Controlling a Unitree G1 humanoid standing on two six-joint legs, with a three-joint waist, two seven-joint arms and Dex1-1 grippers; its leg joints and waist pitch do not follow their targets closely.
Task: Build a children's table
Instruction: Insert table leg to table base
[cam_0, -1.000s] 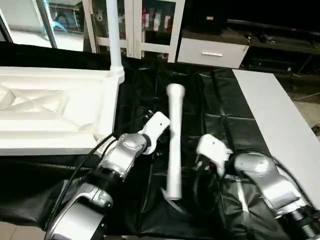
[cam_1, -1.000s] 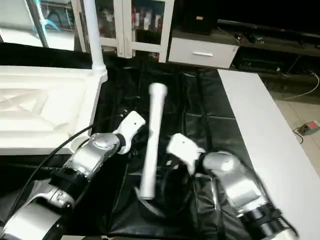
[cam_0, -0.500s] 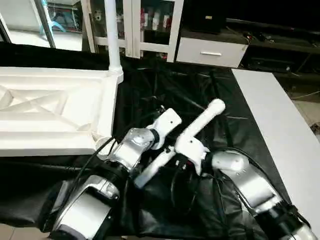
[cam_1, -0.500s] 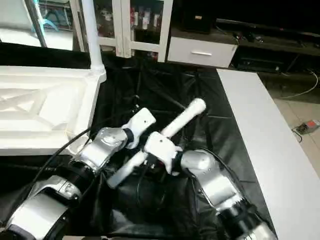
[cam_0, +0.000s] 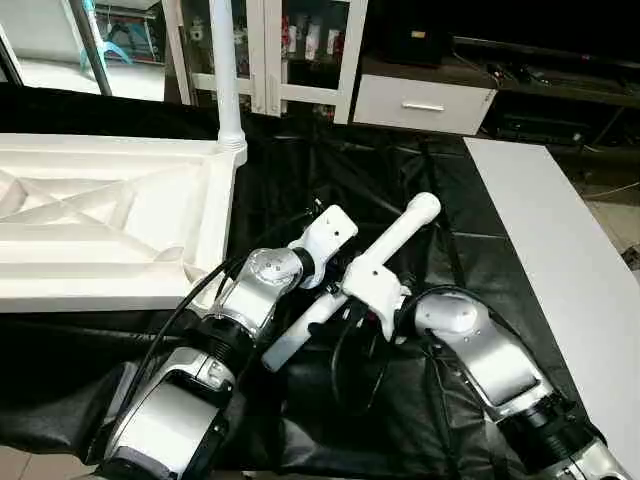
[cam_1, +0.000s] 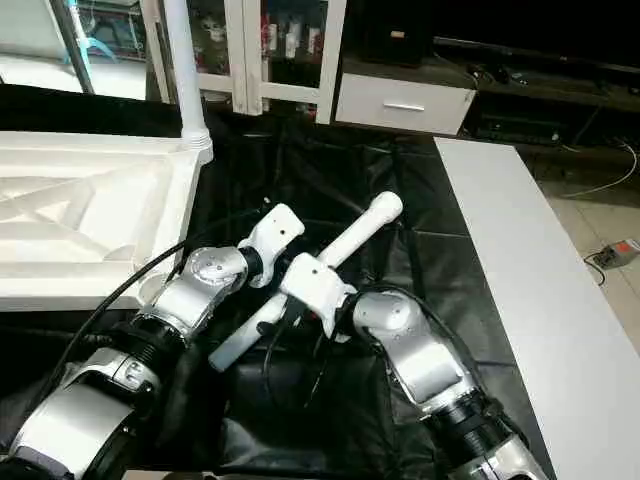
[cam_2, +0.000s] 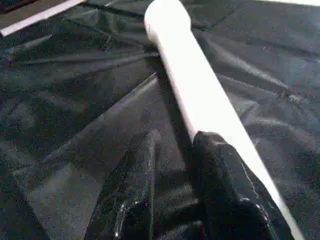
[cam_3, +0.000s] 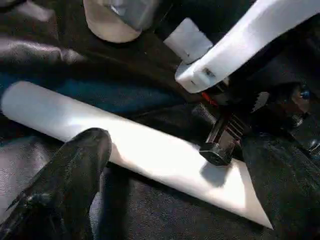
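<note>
White leg (cam_0: 392, 240) lying diagonal, thick end far right

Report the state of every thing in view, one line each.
Tabletop: upside down, ribs up, on the black cloth.
Fitted leg: upright in the tabletop's far corner socket.
Loose leg: lying slantwise on the cloth, not fitted.
Left gripper: jaws narrowly open, empty, beside the loose leg.
Right gripper: jaws wide open, at the loose leg.
Drawer: shut.

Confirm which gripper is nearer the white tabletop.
Left. The left gripper is between the tabletop and the loose leg; the right gripper is across that leg, farther from the tabletop.
</note>
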